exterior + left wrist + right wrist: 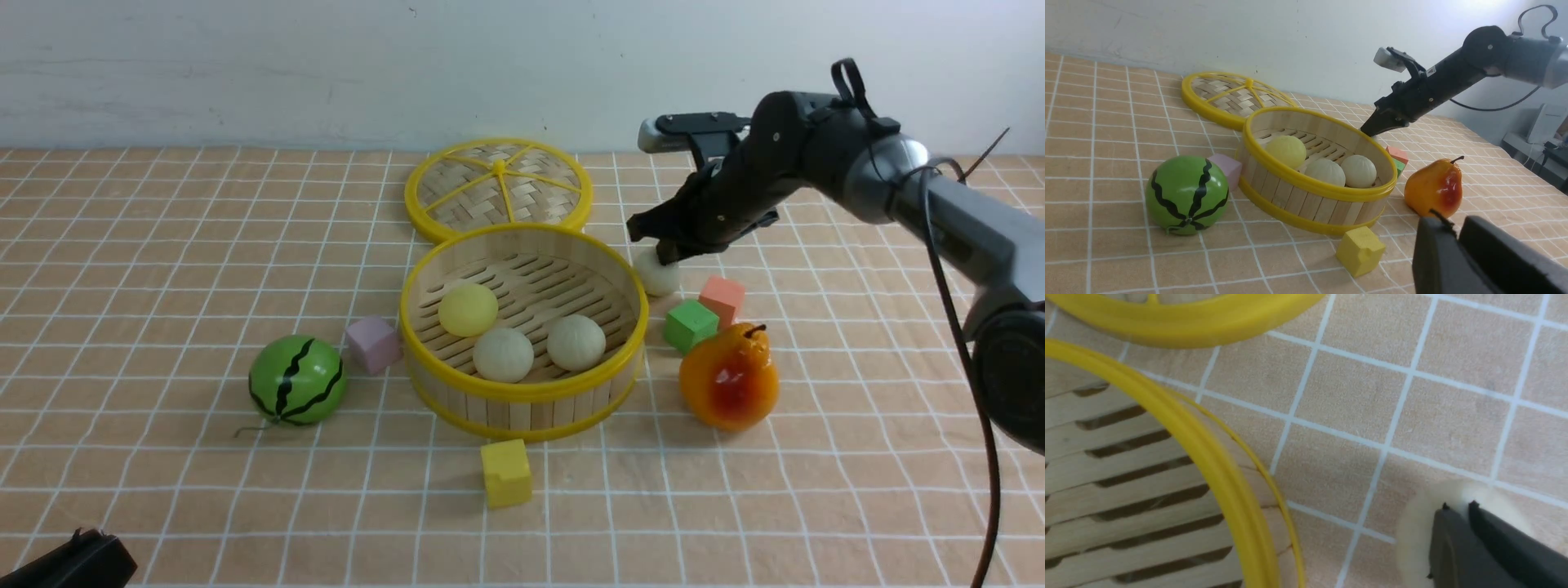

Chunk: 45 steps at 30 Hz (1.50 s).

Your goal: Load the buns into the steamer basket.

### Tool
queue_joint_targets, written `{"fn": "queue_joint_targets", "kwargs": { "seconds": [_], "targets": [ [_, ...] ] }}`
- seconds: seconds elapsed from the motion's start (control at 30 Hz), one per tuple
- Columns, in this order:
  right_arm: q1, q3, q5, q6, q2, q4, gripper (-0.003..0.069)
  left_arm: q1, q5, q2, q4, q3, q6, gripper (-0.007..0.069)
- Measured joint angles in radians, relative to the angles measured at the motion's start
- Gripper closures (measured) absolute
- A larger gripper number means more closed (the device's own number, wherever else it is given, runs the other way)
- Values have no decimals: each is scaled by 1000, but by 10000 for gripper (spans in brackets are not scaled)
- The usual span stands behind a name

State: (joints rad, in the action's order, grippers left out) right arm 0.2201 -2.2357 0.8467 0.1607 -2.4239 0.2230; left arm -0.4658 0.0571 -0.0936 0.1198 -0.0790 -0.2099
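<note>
Front view: the right end effector [665,255] is clenched, with the off-white pleated bun [658,278] beneath its tips on the worktop [163,245] and the round bamboo steamer basket [522,392] just beside. Left wrist view: the left end effector [1453,223] is closed and empty. Right wrist view: the tips meet over the bun's crown. It is probably light, soft and prone to rolling, so grip it across the middle.

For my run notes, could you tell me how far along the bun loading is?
Done: three buns lie in the steamer basket, the yellow bun and two off-white buns. In hand: the right gripper is shut at the top of the fourth bun, which sits on the cloth outside the basket's right wall; a firm grip cannot be confirmed. Remaining: carry that bun into the basket.
</note>
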Motion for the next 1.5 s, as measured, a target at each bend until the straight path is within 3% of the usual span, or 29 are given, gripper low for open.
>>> {"fn": "queue_joint_targets", "kwargs": {
  "seconds": [0.3,0.5,0.83,1.0,1.1,1.17,1.23,1.37,1.4,1.43,1.5],
  "targets": [
    [6,0,105,37,124,16,655,0,1,0,0,0,0,540],
    [73,0,152,132,180,182,654,0,1,0,0,0,0,533],
    [180,9,26,114,49,183,613,0,2,0,0,0,0,523],
    [191,10,-32,108,4,151,487,0,2,0,0,0,0,522],
    [192,10,-40,83,4,149,354,0,2,0,0,0,0,518],
    [193,11,-1,34,32,146,258,0,2,0,0,0,0,515],
    [196,12,78,-17,85,126,237,0,2,0,0,0,0,515],
    [202,12,247,-77,214,48,312,0,2,0,0,0,0,515],
    [211,12,331,-103,283,-9,402,0,2,0,0,0,0,512],
    [214,12,339,-107,302,-17,414,0,2,0,0,0,0,512],
    [238,15,386,-147,412,-91,564,0,3,0,0,0,0,511]
  ]
}}
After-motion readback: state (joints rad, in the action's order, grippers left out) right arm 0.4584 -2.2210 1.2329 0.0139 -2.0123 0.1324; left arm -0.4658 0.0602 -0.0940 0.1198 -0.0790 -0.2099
